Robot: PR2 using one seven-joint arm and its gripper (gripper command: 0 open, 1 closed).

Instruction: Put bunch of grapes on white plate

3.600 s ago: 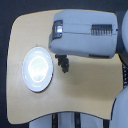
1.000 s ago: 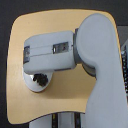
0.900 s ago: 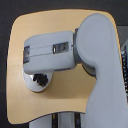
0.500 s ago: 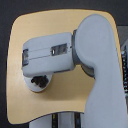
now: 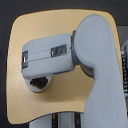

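Tan wooden worktop [image 5: 55, 27] carries the round glossy white plate [image 5: 26, 88], mostly hidden beneath the grey arm; the end effector is hidden there too, its opening indiscernible.

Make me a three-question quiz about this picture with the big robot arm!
1. Where is the white plate?
A. Toward the exterior view's left of the table
B. At the table's far right corner
C. On the floor

2. What colour is the table?
A. Blue
B. Light wood tan
C. Red

3. How does the plate look right now?
A. All of it shows
B. Partly hidden under the arm
C. Broken in pieces

Answers:
1. A, its white rim peeks out on that side.
2. B, the top is tan all around the arm.
3. B, the grey arm covers its upper part.
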